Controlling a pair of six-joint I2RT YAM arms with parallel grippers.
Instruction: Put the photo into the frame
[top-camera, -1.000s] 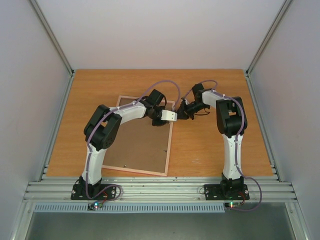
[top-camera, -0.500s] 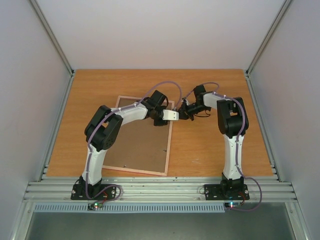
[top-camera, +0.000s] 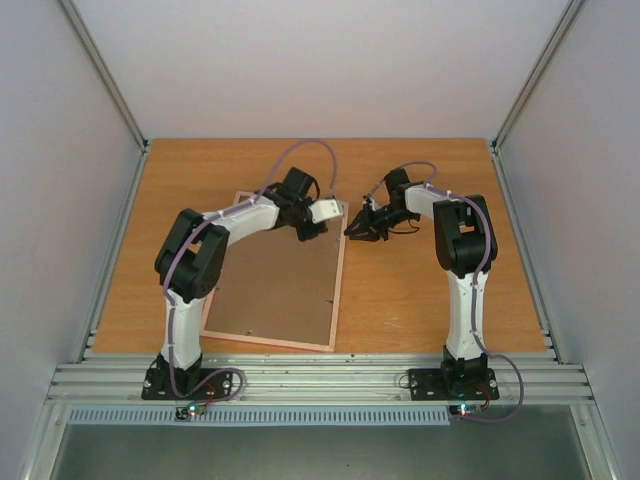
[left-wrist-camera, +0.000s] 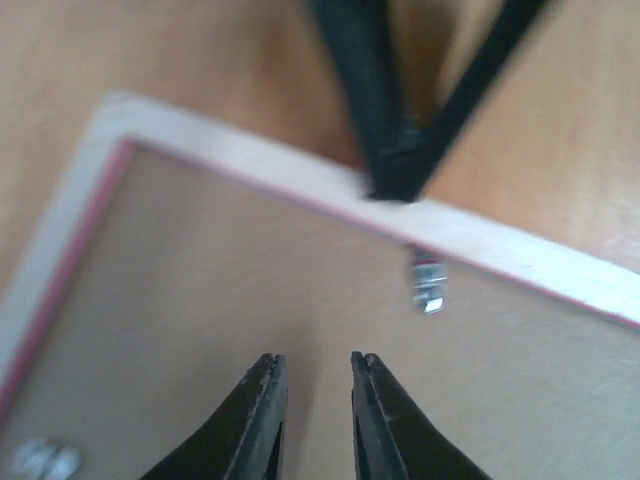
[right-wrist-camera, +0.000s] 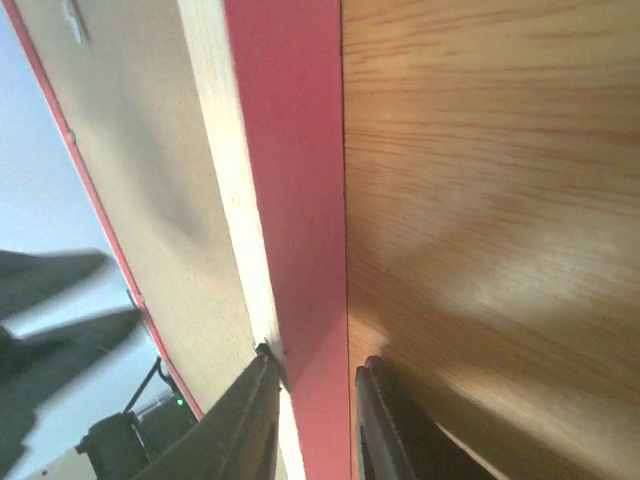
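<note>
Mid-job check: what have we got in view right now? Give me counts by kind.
Pink frame: 1
Brown backing board: 1
Robot hands: 2 (left hand, right hand)
Photo: 0 in view
Total: 4

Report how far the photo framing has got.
Looks done: the backing sits in the face-down frame; the photo is not visible, perhaps beneath it. In hand: the left claw hovers slightly open and empty over the backing near a metal tab; the right claw straddles the frame's pink edge, grip unclear. Left: probably fastening tabs, turning it over.
</note>
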